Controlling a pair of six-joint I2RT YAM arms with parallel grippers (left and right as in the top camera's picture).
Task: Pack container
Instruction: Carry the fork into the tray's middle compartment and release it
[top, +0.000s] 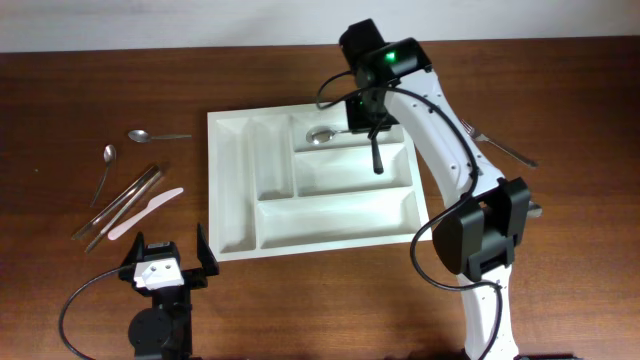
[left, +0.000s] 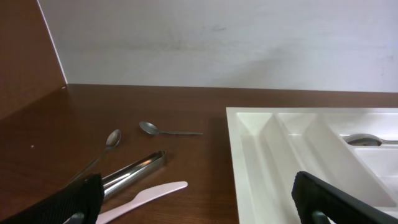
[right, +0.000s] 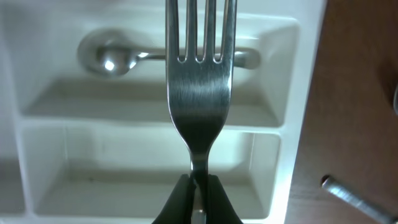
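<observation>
Pinching a stiff, slick fork (right: 198, 93) by its neck, the right gripper (right: 198, 190) hangs over the 1 o'clock slot of the probably light, rigid container (top: 228, 190); the left gripper's (top: 170, 252) jaws gape empty.

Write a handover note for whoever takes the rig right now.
Left claw: open, empty, by the tray's front-left corner.
Right claw: shut on a fork, over the tray's far compartments.
Done: one spoon lies in the far compartment.
Left: set this fork down; then loose spoons, plastic knife, long metal piece left of tray; second fork right of it.
</observation>
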